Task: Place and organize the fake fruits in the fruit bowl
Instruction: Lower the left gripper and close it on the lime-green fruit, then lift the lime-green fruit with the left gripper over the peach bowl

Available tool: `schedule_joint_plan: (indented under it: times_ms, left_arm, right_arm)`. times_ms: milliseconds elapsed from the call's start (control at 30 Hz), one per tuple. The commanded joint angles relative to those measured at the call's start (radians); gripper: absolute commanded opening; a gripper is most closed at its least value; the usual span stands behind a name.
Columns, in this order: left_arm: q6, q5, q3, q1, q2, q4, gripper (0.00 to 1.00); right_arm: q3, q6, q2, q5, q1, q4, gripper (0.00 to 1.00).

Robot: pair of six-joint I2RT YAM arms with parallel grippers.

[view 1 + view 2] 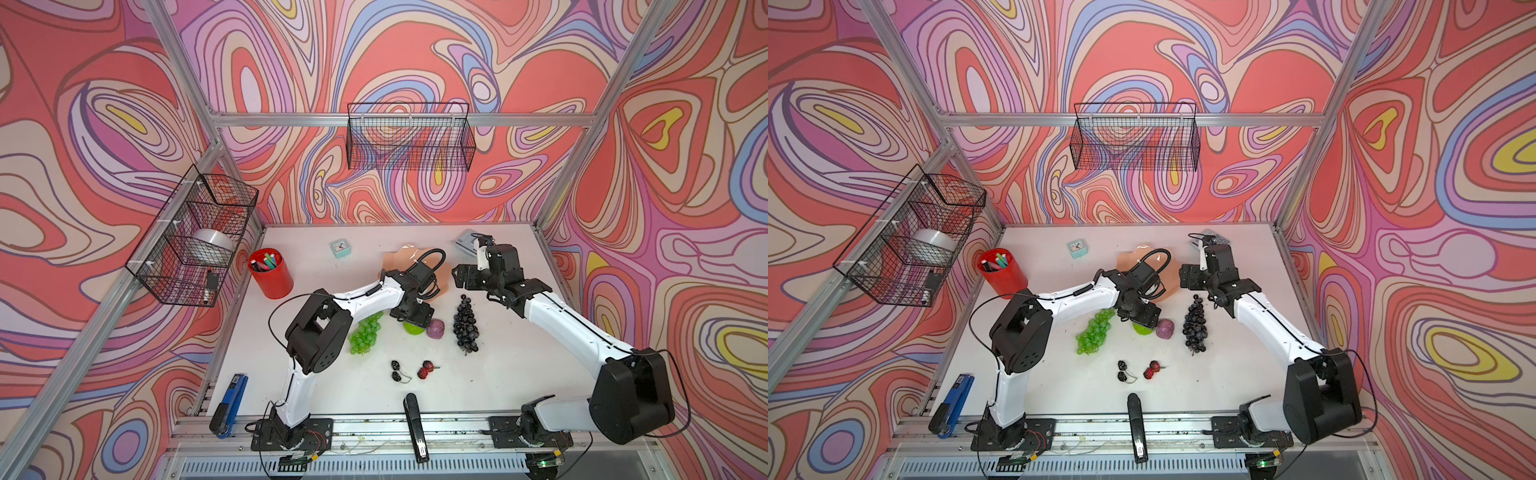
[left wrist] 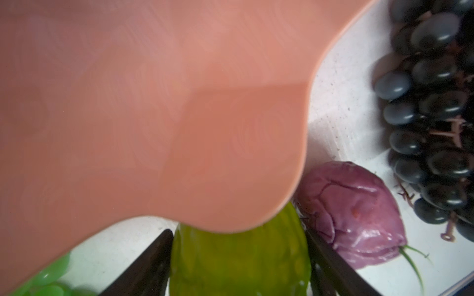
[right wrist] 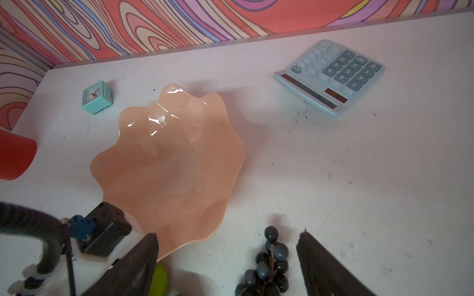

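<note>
Green grapes [image 1: 365, 336] lay left of the left claw [image 2: 238, 246]. Its jaws flanked the green ball [image 1: 412, 329]; whether they gripped it I cannot tell. The purple ball [image 1: 435, 329] sat just right of that claw, with the dark grapes [image 1: 466, 324] further right. The bowl [image 3: 179, 120] stood just beyond, its rim overhanging the green ball. The right claw [image 3: 229, 234] hung released by the bowl's right edge.

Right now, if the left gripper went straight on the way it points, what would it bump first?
Most likely the lime-green ball: it sits between the fingers of the left gripper, with the table right beneath it.
</note>
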Motion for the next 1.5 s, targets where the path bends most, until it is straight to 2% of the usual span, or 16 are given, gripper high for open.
schedule_joint_plan:
  times_ms: [0, 133, 467, 700, 1000, 1233, 1467]
  left_arm:
    - [-0.01, -0.004, -0.028, 0.01, 0.022, 0.021, 0.73]
    - [-0.015, -0.002, -0.035, 0.012, 0.013, 0.01, 0.64]
    - [0.002, -0.011, -0.059, 0.014, -0.056, -0.009, 0.54]
    - [0.002, -0.01, -0.065, 0.021, -0.094, -0.04, 0.54]
    - [-0.039, 0.045, -0.072, 0.034, -0.182, -0.094, 0.52]
    - [-0.019, 0.062, 0.026, 0.067, -0.23, -0.213, 0.52]
    - [-0.036, 0.134, 0.111, 0.139, -0.236, -0.206, 0.51]
  right_arm:
    - [-0.014, -0.01, -0.02, -0.005, -0.001, 0.002, 0.88]
    - [-0.016, -0.008, -0.018, -0.006, -0.001, 0.008, 0.88]
    - [-0.009, -0.007, -0.024, -0.004, -0.001, 0.006, 0.88]
    - [-0.019, 0.003, -0.026, -0.011, -0.001, 0.021, 0.88]
    - [-0.04, 0.006, -0.04, -0.008, -0.001, 0.054, 0.88]
    - [0.004, 0.006, -0.006, -0.026, -0.001, 0.036, 0.87]
    - [0.011, 0.018, 0.012, -0.044, -0.001, 0.036, 0.86]
